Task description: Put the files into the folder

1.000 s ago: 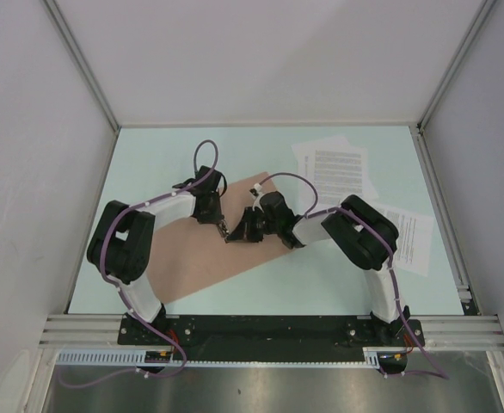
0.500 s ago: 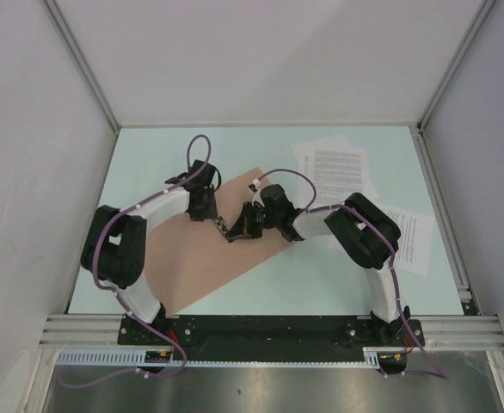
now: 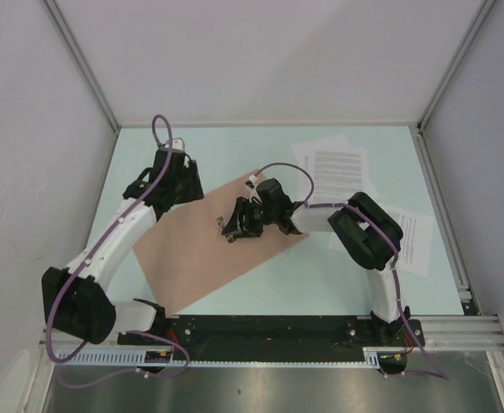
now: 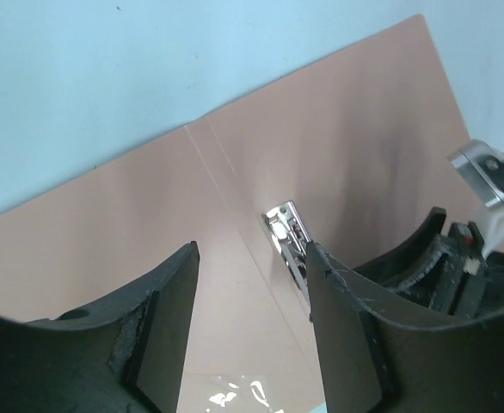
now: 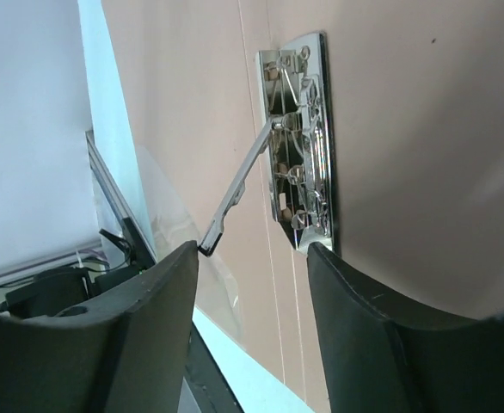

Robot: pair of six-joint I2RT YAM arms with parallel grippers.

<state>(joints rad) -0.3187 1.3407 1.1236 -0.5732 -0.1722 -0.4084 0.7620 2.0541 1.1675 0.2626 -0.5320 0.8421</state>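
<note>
The salmon-brown folder [image 3: 192, 258] lies open and flat on the pale green table, with a metal clip [image 3: 228, 225] along its fold. My right gripper [image 3: 235, 227] hovers open just over that clip [image 5: 304, 146], whose thin lever [image 5: 235, 194] sticks out towards one finger; nothing is held between the fingers. My left gripper [image 3: 183, 189] stands open above the folder's back-left edge, looking down at the fold and clip [image 4: 286, 241]. The files, white printed sheets [image 3: 338, 172], lie at the back right, and another sheet [image 3: 411, 237] lies by the right arm.
Grey walls close in the table on the left, back and right. The right arm's elbow [image 3: 364, 228] rests over the right-hand sheet. The left arm stretches along the table's left side. An aluminium rail [image 3: 269, 331] runs along the near edge.
Both grippers have gone from shut to open. The left arm swung from the folder's middle out to the back left. The right gripper stayed over the clip.
</note>
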